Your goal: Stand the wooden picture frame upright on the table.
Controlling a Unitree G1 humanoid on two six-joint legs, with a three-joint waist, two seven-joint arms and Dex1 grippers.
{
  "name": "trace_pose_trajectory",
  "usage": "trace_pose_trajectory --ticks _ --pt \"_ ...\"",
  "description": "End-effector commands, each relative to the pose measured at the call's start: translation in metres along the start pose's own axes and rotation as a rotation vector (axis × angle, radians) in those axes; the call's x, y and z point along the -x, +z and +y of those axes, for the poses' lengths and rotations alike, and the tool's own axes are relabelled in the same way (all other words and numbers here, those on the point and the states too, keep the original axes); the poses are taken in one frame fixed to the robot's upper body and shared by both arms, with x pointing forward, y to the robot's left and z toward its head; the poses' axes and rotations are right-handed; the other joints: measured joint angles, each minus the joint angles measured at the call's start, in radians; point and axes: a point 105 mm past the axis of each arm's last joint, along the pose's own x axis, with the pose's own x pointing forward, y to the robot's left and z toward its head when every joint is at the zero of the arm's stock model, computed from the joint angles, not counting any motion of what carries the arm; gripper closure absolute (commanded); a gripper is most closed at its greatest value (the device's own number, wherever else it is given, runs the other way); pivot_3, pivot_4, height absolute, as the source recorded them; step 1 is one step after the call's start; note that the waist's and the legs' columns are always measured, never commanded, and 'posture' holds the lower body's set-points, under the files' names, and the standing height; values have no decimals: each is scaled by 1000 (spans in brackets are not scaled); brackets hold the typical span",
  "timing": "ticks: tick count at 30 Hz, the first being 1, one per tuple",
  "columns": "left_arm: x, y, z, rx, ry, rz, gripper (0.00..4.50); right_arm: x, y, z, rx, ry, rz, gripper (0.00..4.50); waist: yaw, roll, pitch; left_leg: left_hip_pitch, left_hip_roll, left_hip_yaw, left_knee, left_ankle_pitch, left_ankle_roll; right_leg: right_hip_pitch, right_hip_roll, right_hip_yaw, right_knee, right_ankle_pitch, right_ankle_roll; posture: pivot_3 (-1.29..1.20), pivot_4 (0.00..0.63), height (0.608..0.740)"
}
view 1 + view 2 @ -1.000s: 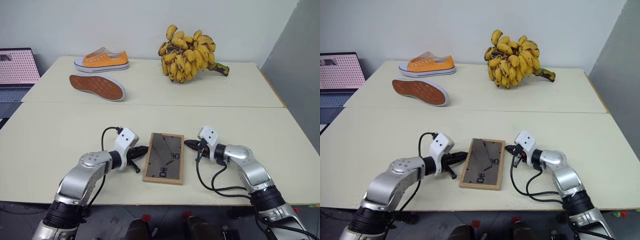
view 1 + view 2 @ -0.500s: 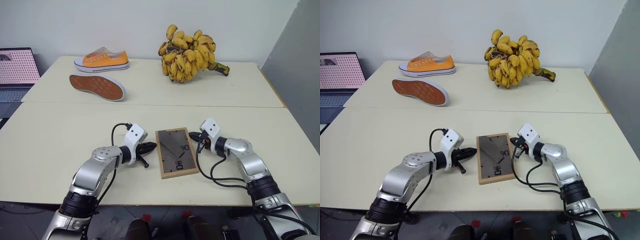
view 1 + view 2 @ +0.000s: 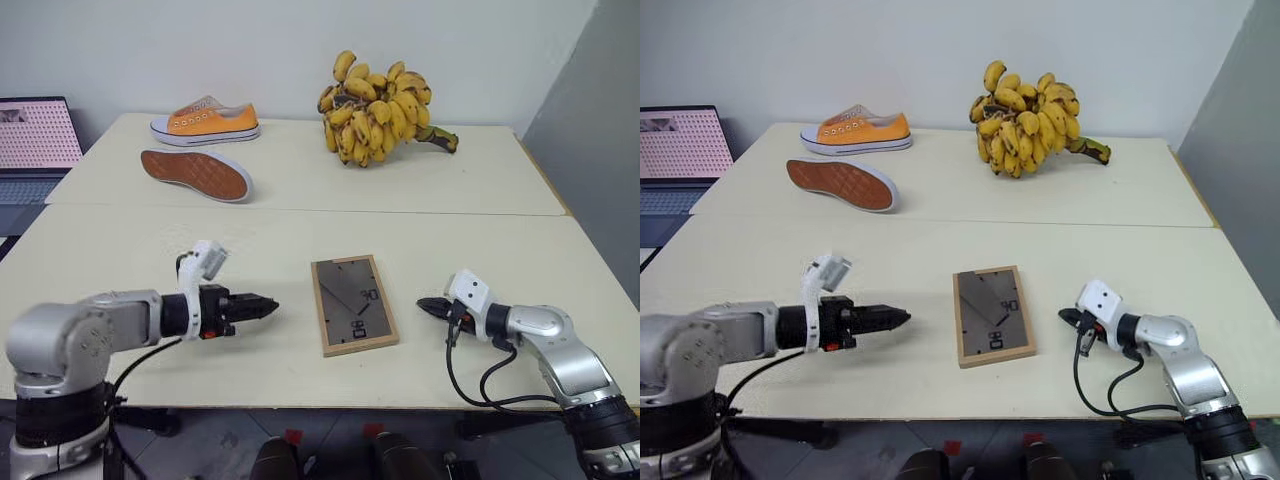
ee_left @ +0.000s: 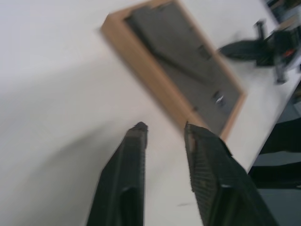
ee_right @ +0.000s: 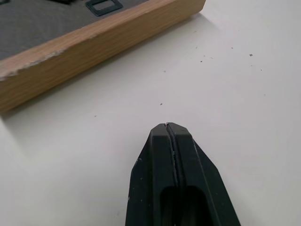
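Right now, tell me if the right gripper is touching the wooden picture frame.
Apart. In the right wrist view, bare table lies between the shut right gripper and the edge of the wooden picture frame.

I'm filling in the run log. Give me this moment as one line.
picture frame: flat on table, backing up | left gripper: jaws open, beside frame, apart | right gripper: jaws shut, apart | step: not stood yet

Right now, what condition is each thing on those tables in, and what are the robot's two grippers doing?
Frame: flat on the table, backing side up, untouched.
Left gripper: open, empty, off to the frame's side.
Right gripper: shut, empty, on the frame's other side.
Far orange shoe: upright on its sole.
Near shoe: on its side, sole showing.
Bananas: one bunch, lying on the far table.
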Motion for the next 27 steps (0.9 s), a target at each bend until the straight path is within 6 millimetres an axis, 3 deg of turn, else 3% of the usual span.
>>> trace_pose_trajectory --ticks 1,6,14,27 --pt "-3 6 4 93 -18 -39 2098 3 9 0 19 -12 -30 4500 0 0 0 0 0 -1 0 0 0 0 0 0 0 0 0 0 150 740" --pt "-15 -3 0 158 -52 -4 1083 2 8 5 13 -9 -28 4500 0 0 0 -2 0 -1 -1 0 0 -1 0 0 0 2 -5 0 150 740" --pt "-35 -21 0 244 -28 66 1083 -10 9 11 23 -4 -37 4500 1 0 0 -1 -4 -4 0 0 0 0 -2 0 0 2 -2 0 150 740" --pt "-54 -22 -11 346 -59 91 1083 -36 21 29 -23 12 -85 4500 3 -1 -1 -1 -7 -6 -1 0 0 1 -5 -1 0 3 -4 0 150 740"
